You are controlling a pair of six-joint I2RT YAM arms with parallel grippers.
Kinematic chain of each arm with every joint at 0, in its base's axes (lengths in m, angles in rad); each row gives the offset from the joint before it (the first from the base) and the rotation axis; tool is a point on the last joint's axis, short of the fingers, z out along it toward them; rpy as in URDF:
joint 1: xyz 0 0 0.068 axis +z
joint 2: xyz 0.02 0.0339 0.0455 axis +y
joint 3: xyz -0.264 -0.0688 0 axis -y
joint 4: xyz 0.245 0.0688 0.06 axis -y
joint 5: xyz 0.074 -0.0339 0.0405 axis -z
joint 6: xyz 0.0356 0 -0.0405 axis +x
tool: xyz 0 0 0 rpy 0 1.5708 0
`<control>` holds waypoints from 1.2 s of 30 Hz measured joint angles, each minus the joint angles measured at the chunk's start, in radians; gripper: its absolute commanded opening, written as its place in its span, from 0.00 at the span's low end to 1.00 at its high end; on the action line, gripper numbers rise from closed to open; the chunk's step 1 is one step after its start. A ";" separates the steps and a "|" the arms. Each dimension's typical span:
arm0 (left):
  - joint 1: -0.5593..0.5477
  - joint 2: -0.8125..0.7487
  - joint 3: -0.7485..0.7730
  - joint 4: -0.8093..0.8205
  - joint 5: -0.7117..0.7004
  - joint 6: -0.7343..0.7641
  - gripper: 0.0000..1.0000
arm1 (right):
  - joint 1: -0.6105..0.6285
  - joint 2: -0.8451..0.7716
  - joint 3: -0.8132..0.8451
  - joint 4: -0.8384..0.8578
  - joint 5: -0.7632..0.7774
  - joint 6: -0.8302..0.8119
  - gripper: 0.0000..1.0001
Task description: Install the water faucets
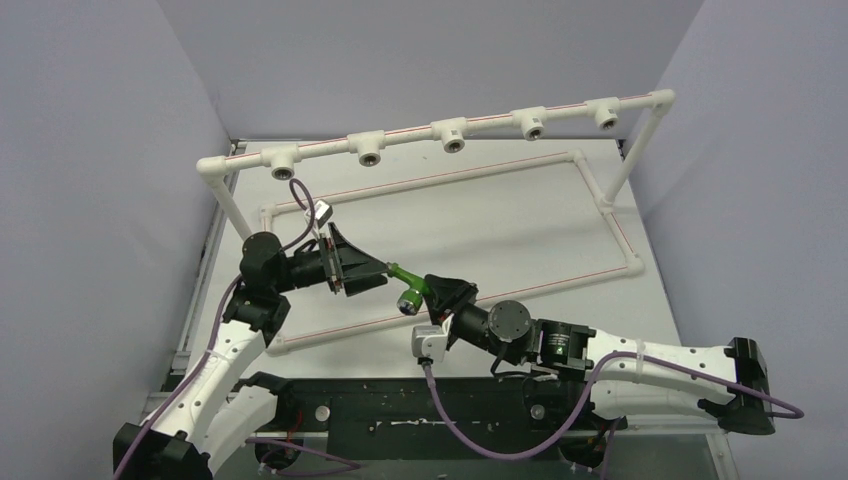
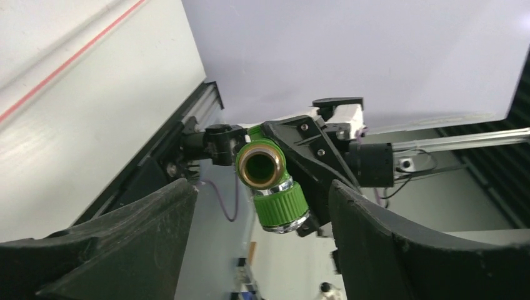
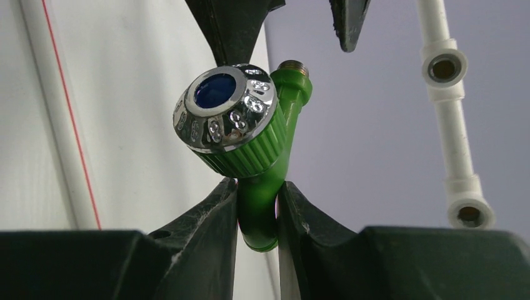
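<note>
Gripping: the right gripper point(image 1: 432, 291) point(image 3: 257, 190) has its two black fingers pressed onto the lower stem of the green water faucet point(image 1: 408, 288) point(image 3: 250, 137), holding it clear of the table point(image 1: 480, 225).
Faucet's place: in the air between the two arms, over the near half of the white table and well apart from the pipe rail point(image 1: 410, 141) behind it.
Faucet's pose: the wrist view shows the ribbed green knob with its chrome cap and blue centre turned toward the right wrist camera, with the threaded end at the far tip.
Left gripper point(image 1: 385, 268) point(image 2: 261, 187): spread wide and holding nothing. Its wrist view shows the faucet point(image 2: 269, 181) in the gap beyond the two fingers, with space on either side, its brass-coloured open end facing the lens.
Meeting point: from above, the left gripper's tips sit just beside the faucet's far end. The right wrist view shows those fingertips point(image 3: 347, 19) parted above it. Whether they touch it cannot be told.
Pipe rail: a raised white pipe with a thin red line carries five tee fittings point(image 1: 452, 135) whose sockets open toward the arms. Two of them point(image 3: 444, 65) appear blurred in the right wrist view.
</note>
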 measured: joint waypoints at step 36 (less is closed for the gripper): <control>-0.002 -0.090 0.010 -0.139 0.050 0.527 0.80 | -0.647 0.070 0.098 0.042 -0.999 1.621 0.00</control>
